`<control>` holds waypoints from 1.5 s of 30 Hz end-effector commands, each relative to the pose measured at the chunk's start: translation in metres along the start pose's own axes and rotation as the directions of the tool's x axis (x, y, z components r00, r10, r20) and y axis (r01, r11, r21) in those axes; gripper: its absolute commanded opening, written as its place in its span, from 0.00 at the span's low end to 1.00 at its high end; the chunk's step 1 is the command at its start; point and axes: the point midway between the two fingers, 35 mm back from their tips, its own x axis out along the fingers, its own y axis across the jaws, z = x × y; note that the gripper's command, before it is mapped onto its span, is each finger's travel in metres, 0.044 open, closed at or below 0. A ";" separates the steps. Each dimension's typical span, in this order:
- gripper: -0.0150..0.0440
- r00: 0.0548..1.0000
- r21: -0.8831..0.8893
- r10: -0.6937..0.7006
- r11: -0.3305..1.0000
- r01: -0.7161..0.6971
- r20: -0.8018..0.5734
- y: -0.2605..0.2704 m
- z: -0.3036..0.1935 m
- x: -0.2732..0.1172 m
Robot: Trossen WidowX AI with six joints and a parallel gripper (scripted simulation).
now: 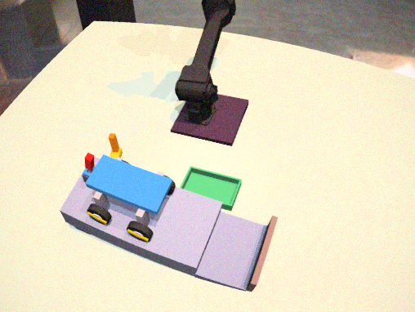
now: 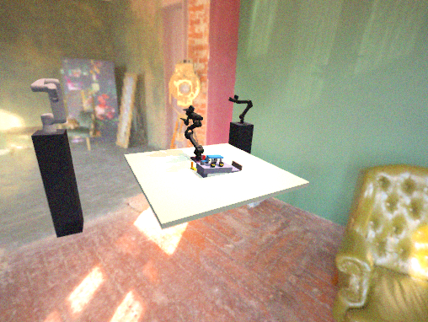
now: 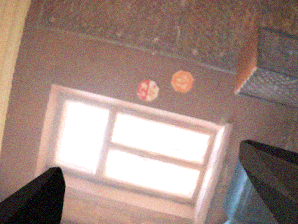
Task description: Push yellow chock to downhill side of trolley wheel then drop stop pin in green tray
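Observation:
The blue-topped trolley (image 1: 131,181) (image 2: 215,157) stands near the uphill end of the lilac ramp (image 1: 184,229) (image 2: 211,172). The red-headed stop pin (image 1: 89,162) (image 2: 203,157) stands upright at its uphill end. The yellow chock (image 1: 117,153) (image 2: 192,164) with its upright orange handle (image 1: 113,143) is off the ramp, beside its uphill end on the arm's side; its rubber base is hidden in the top view. The green tray (image 1: 212,189) is empty, beside the ramp on the arm's side. My gripper (image 3: 153,163) is open and empty, raised high, away from everything.
A brown end board (image 1: 263,253) (image 2: 237,165) closes the ramp's low end. My arm's base stands on a dark purple plate (image 1: 234,122) behind the tray. Two other arms stand on black pedestals (image 2: 59,181) (image 2: 241,136) beyond the table.

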 end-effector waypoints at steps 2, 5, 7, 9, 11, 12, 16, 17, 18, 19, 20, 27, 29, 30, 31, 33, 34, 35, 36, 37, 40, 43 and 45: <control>0.84 1.000 -0.031 0.017 0.999 -0.017 0.003 0.005 -0.004 0.000; 0.71 0.996 -0.162 0.086 0.983 -0.084 0.000 0.026 -0.026 0.001; 0.62 0.992 -0.251 0.128 0.959 -0.129 -0.019 0.038 -0.044 0.003; 0.58 0.985 -0.336 0.163 0.926 -0.170 -0.051 0.047 -0.064 0.004; 0.58 0.978 -0.414 0.187 0.886 -0.209 -0.093 0.053 -0.085 0.007; 0.58 0.974 -0.451 0.195 0.863 -0.227 -0.118 0.055 -0.096 0.008; 0.58 0.953 -0.575 0.191 0.763 -0.294 -0.233 0.054 -0.143 0.014; 0.58 0.947 -0.601 0.182 0.737 -0.309 -0.264 0.052 -0.154 0.016; 0.58 0.940 -0.624 0.168 0.711 -0.324 -0.296 0.049 -0.166 0.017; 0.58 0.934 -0.642 0.154 0.689 -0.336 -0.323 0.045 -0.176 0.019; 0.58 0.927 -0.657 0.138 0.669 -0.346 -0.347 0.042 -0.184 0.020; 0.58 0.861 -0.733 -0.036 0.542 -0.410 -0.508 0.001 -0.241 0.027; 0.58 0.832 -0.746 -0.105 0.513 -0.423 -0.544 -0.015 -0.255 0.028; 0.58 0.816 -0.752 -0.142 0.500 -0.429 -0.560 -0.024 -0.261 0.028; 0.58 0.798 -0.757 -0.181 0.489 -0.434 -0.575 -0.033 -0.267 0.028; 0.58 0.757 -0.765 -0.263 0.468 -0.442 -0.598 -0.051 -0.277 0.028; 0.58 0.734 -0.769 -0.305 0.460 -0.444 -0.606 -0.061 -0.282 0.027; 0.58 0.709 -0.773 -0.348 0.452 -0.446 -0.613 -0.071 -0.286 0.026; 0.58 0.682 -0.776 -0.392 0.446 -0.446 -0.617 -0.082 -0.289 0.025; 0.58 0.653 -0.780 -0.436 0.441 -0.444 -0.619 -0.092 -0.292 0.023; 0.58 0.552 -0.792 -0.568 0.430 -0.433 -0.610 -0.124 -0.297 0.017; 0.58 0.430 -0.809 -0.693 0.425 -0.406 -0.579 -0.155 -0.297 0.007; 0.58 0.335 -0.824 -0.768 0.422 -0.379 -0.547 -0.174 -0.295 -0.002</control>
